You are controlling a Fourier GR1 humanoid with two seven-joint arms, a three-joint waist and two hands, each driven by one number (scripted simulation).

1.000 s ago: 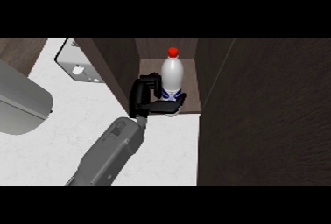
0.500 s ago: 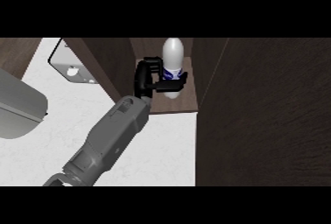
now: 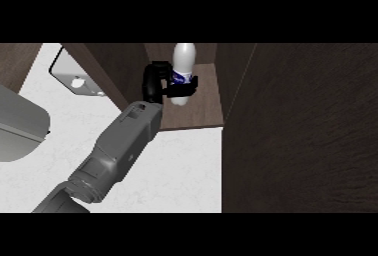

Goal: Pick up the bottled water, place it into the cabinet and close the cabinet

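Observation:
The bottled water (image 3: pixel 183 57) is white with a blue label, and its top is cut off by the upper edge of the head view. My left hand (image 3: pixel 153 82) is shut on it around the label, with the palm on the bottle's left and fingers wrapped across its front. The bottle stands inside the open cabinet, its base just above or on the brown shelf (image 3: pixel 196 114); I cannot tell which. My grey forearm (image 3: pixel 122 145) runs up from the lower left. My right hand does not show.
The dark cabinet door (image 3: pixel 310 135) stands open and fills the right side. The cabinet's left wall (image 3: pixel 111 70) is close beside my hand. The white counter (image 3: pixel 173 170) lies below. A large grey rounded shape (image 3: pixel 18 127) sits at the left edge, with a white fixture (image 3: pixel 74 80) behind it.
My left arm has reached further forward, carrying the bottle deeper into the cabinet. The bottle's red cap has passed out of view at the top.

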